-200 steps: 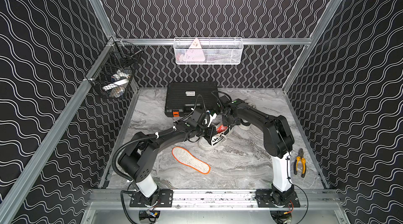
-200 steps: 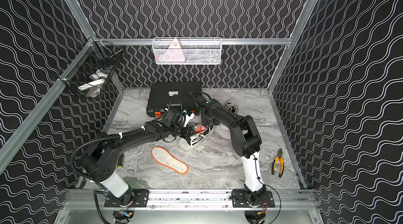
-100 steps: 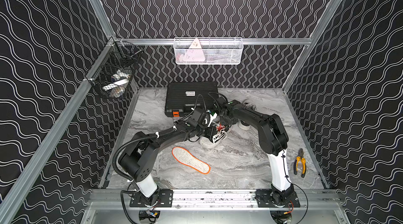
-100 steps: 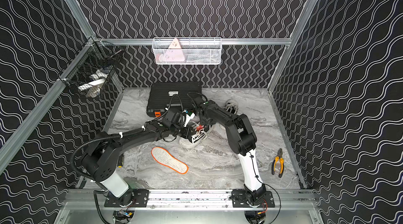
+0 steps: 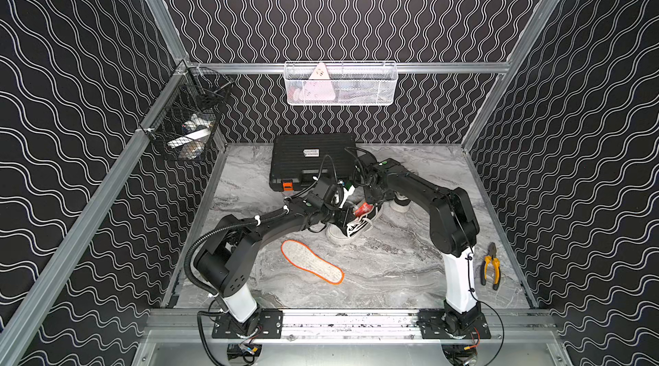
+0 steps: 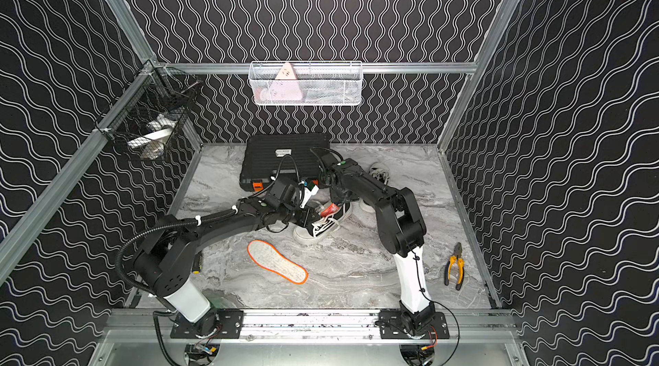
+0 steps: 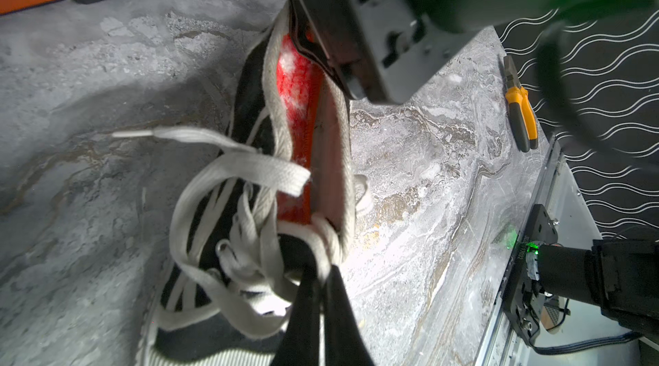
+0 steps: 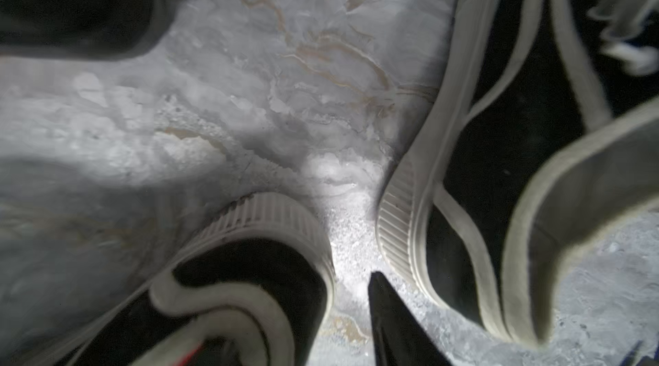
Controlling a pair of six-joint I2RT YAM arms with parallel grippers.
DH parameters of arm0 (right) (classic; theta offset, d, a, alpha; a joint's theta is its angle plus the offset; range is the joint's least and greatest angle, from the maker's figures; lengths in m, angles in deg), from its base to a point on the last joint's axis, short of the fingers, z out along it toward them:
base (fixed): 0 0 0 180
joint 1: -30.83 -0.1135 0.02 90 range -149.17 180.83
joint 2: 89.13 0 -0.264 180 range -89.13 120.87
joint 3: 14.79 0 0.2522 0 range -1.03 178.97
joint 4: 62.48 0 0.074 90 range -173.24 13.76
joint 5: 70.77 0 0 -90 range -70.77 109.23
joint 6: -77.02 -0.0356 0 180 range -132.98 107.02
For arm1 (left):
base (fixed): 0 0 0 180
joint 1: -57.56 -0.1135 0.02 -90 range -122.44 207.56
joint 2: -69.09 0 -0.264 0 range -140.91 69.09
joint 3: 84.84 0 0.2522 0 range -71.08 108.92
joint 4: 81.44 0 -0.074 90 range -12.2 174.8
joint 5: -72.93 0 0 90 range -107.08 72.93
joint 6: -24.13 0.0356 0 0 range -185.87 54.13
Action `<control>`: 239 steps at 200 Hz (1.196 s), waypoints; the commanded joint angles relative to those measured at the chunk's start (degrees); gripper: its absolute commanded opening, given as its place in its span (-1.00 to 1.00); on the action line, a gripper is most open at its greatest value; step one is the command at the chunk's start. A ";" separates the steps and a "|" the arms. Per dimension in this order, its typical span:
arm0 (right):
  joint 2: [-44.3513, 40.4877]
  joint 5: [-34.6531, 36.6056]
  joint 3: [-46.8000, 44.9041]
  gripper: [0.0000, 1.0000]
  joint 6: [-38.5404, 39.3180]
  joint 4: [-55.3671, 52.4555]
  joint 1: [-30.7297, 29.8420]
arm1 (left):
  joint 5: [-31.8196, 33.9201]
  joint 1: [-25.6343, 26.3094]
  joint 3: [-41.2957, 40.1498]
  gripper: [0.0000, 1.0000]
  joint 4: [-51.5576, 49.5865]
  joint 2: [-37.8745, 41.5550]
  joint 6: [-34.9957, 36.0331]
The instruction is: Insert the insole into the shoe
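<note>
The insole (image 5: 312,267), white with an orange rim, lies flat on the desk (image 5: 392,275) in the middle of its front half. It is outside the shoe (image 5: 351,230) and well apart from both claws.

The shoe, black with white laces and sole, sits just behind it at the desk's centre, toe toward the front. Something red shows inside its opening.

The left claw (image 7: 322,271) is pinched together on the shoe's upper by the laces, at the front of the opening. In both top views its arm reaches in low from the front left corner.

The right claw (image 5: 369,203) stands at the shoe's heel end, its arm arched over from the front right corner. Its wrist camera shows a single black finger (image 8: 388,321) over bare desk, just beside the heel. The other finger is hidden, but that claw is still apart and closing, not yet gripping the heel wall.

A second shoe (image 5: 399,203) rests just behind and to the right of the first, partly under the right arm. A black case (image 5: 310,161) with an orange latch lies against the back edge, left of centre. Pliers (image 5: 491,266) with yellow handles lie by the right edge, near the front. A white basket (image 5: 340,84) hangs on the back wall and a black basket (image 5: 185,125) on the left wall.
</note>
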 commanded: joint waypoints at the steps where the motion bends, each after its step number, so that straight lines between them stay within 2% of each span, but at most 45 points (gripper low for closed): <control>1: 1.80 4.59 0.18 -0.24 2.60 -0.55 0.06 | -0.03 0.05 -0.11 -1.00 -0.20 0.35 0.38; 47: 2.69 8.25 -1.54 -0.55 4.50 -0.98 -1.63 | 0.24 0.08 -0.12 -1.00 -0.41 0.77 0.54; 70: 3.61 3.41 -4.10 -0.58 3.66 0.67 -1.87 | 0.15 0.07 0.06 -1.00 -0.23 0.62 0.37; 99: 2.84 -6.45 -7.54 -0.53 0.19 2.40 -1.78 | 2.01 0.07 0.26 -1.00 -0.81 0.43 0.34; 125: -3.84 -12.75 -10.10 -0.46 -5.65 1.64 -1.87 | 7.42 0.06 2.47 -1.00 -4.17 -1.44 -0.77; 160: -13.82 -22.34 -16.25 -0.10 -12.46 2.50 -2.13 | 8.34 0.08 4.26 -1.00 -4.72 -2.03 -0.93; 179: -17.12 -21.89 -19.13 -0.01 -14.28 3.51 -1.92 | 8.88 0.07 4.51 -1.00 -5.56 -1.76 0.15; 199: -17.80 -19.88 -18.81 0.07 -12.92 3.03 -0.66 | 9.70 0.02 4.49 -1.00 -7.01 -1.42 1.85; 239: -14.26 -19.88 -17.51 0.09 -2.00 7.06 -0.25 | 8.27 0.07 4.21 -1.00 -7.34 -1.30 2.95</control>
